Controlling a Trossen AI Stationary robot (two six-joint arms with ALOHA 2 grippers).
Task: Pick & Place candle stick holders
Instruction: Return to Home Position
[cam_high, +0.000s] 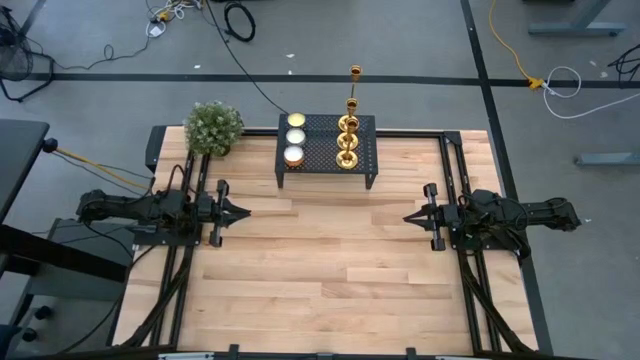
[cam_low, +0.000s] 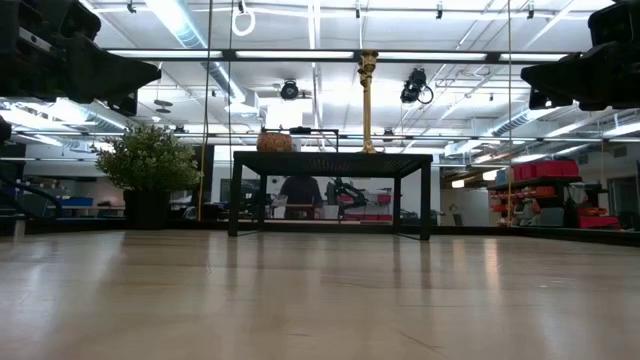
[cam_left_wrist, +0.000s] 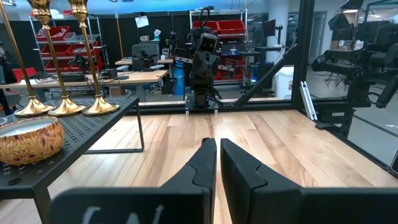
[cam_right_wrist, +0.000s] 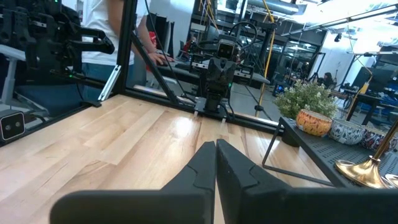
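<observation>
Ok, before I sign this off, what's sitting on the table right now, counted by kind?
gold candle holders: 3, in a row on the shelf
scented candles: 3, in a row beside them on the shelf
black shelf: 1
potted plant: 1, on the table beside the shelf
Total: 8

A: Candle stick holders (cam_high: 347, 140)?
B: Polished gold metal, mirror-glossy.
A: Shelf (cam_high: 320, 137)?
B: Black perforated metal, matt.
A: Worktop (cam_high: 320, 270)?
B: Pale wood planks, smooth, faintly shiny.
A: Left pincer (cam_high: 246, 212), right pincer (cam_high: 407, 216)?
B: Matt black, plastic-looking.
</observation>
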